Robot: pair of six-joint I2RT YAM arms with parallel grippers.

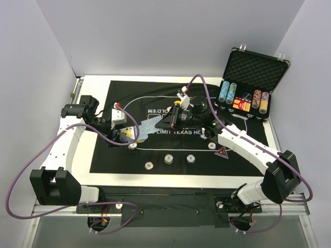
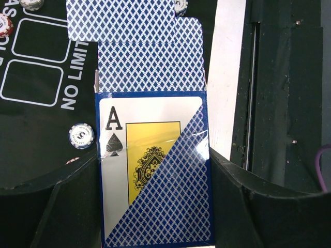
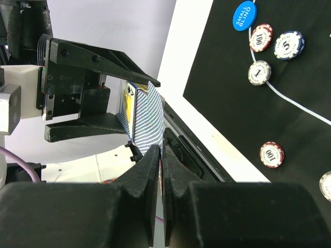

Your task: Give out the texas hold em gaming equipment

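My left gripper (image 1: 124,129) is shut on an open card box (image 2: 155,170) with an ace of spades and a blue diamond pattern on its face. A blue-backed card (image 2: 121,20) sticks out past the box's flap. My right gripper (image 1: 173,121) meets it over the mat, with its jaws (image 3: 162,152) pressed on the edge of that blue-backed card (image 3: 147,116). Several white-edged poker chips (image 1: 168,159) lie in a row on the near part of the mat. A red triangle marker (image 1: 223,152) lies at the right. A blue "SMALL BLIND" disc (image 3: 243,15) lies by three chips (image 3: 260,36).
The black "NO LIMIT TEXAS HOLD'EM" mat (image 1: 119,155) covers the white table. An open black case (image 1: 256,70) with tall chip columns (image 1: 227,93) stands at the back right. One chip (image 2: 81,135) lies just left of the held box.
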